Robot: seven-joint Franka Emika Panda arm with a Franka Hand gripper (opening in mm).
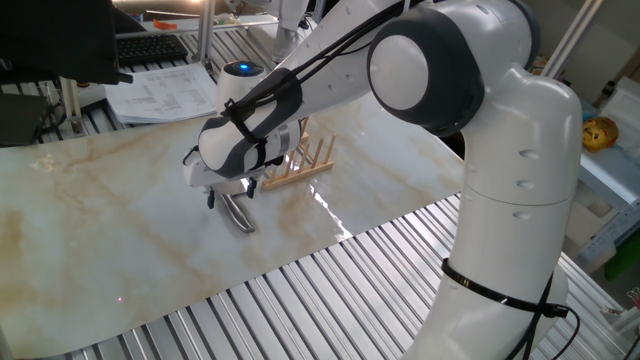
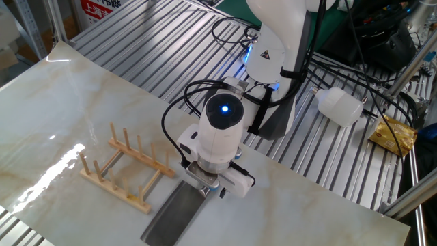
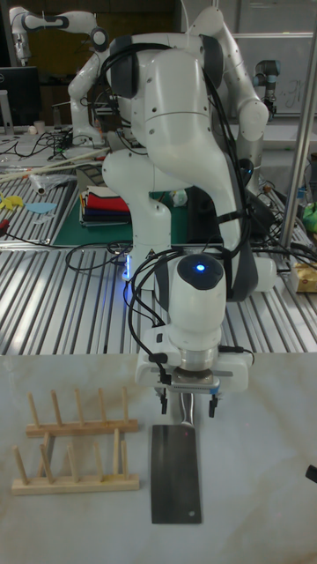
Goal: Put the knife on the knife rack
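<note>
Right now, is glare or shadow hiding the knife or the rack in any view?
One fixed view: bright glare streak on the marble table beside the rack; the arm hides most of the knife. Other fixed view: glare patch left of the rack, knife blade dark. Tall fixed view: even light, knife and hand clear.

Knife (image 3: 174, 474): matt grey steel blade. Knife rack (image 3: 77, 445): pale bare wood. Table (image 2: 75, 102): glossy marble-look. Arm (image 3: 195, 300): smooth white plastic.
</note>
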